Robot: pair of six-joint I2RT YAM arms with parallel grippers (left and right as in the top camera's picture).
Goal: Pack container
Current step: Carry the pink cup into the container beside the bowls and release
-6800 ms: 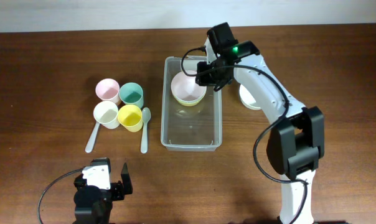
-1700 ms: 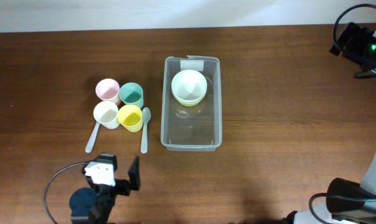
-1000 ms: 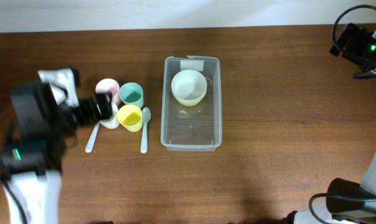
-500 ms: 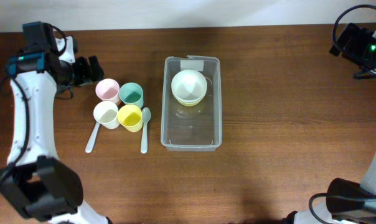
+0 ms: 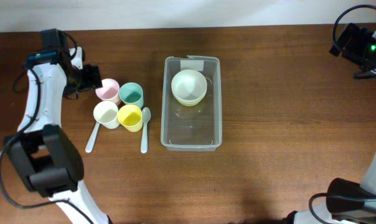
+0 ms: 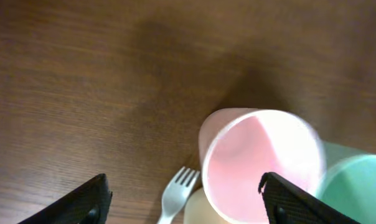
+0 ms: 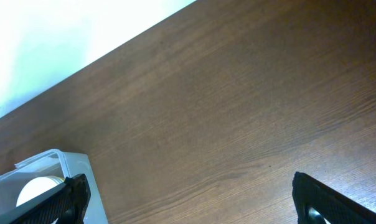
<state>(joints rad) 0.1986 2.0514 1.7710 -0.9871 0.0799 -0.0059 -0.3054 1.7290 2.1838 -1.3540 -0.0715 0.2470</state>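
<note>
The clear container (image 5: 191, 129) lies mid-table, its white label at the far end. Stacked pale bowls (image 5: 188, 86) sit in its far half. Left of it stand four cups: pink (image 5: 106, 89), teal (image 5: 131, 94), white (image 5: 105, 114), yellow (image 5: 130, 117). My left gripper (image 5: 90, 77) hovers at the pink cup's far-left side, open. In the left wrist view the pink cup (image 6: 259, 165) lies partly between the fingers (image 6: 82, 202), the right fingertip over its rim. My right gripper (image 7: 191, 202) stands open over bare wood at the far right, holding nothing.
A white spoon (image 5: 144, 129) lies beside the yellow cup and a white fork (image 5: 92, 137) by the white cup. The fork's tines (image 6: 178, 186) show under my left gripper. The container's corner (image 7: 51, 177) shows at the right wrist view's lower left.
My left arm swung from the table's front up its left side, then moved right to the pink cup. Its jaws have narrowed a little. The right arm has moved up from the container to the far right and opened its jaws.
</note>
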